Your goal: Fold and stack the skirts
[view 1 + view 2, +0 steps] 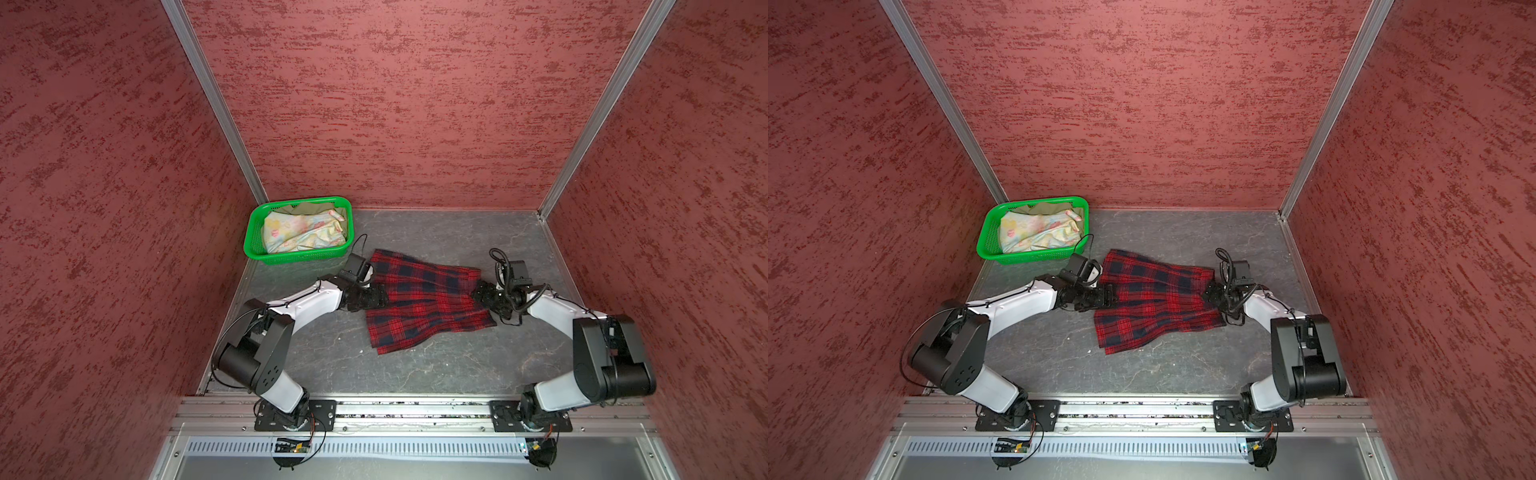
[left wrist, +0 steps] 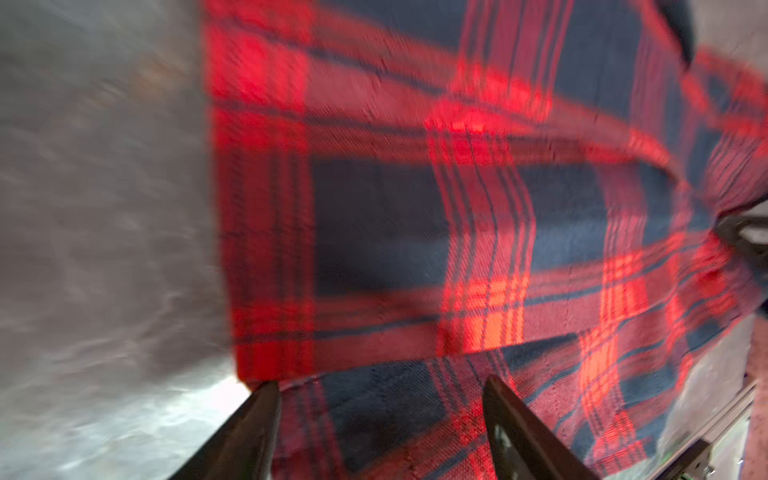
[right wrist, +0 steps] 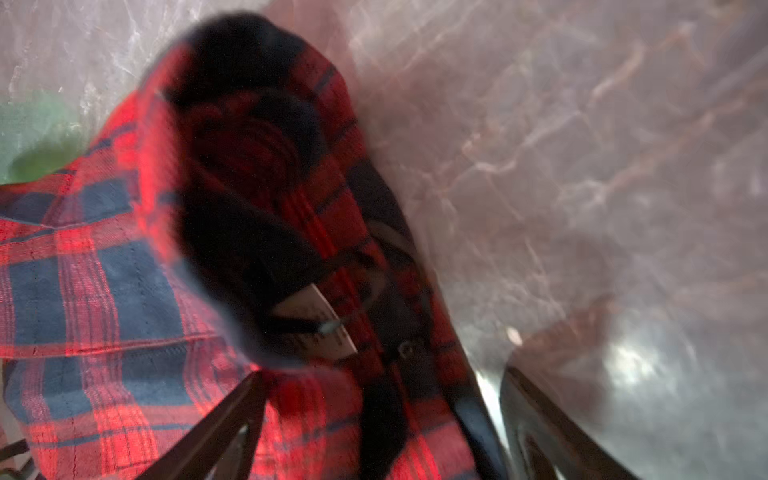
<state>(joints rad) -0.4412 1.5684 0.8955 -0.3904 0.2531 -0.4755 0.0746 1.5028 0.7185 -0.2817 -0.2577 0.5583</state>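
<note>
Blurred in both wrist views and cropped at the edges: plaid skirt [image 2: 415,208] [image 3: 104,291]. Largely buried beneath floral skirt [image 1: 303,232] inside green basket [image 1: 299,257]: olive skirt [image 1: 309,206].

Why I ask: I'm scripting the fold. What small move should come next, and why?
Probably close both sets of fingers on the plaid skirt. The left gripper and right gripper sit at its opposite ends, open, with cloth between their fingers, and it lies spread, unfolded, on the table.
</note>
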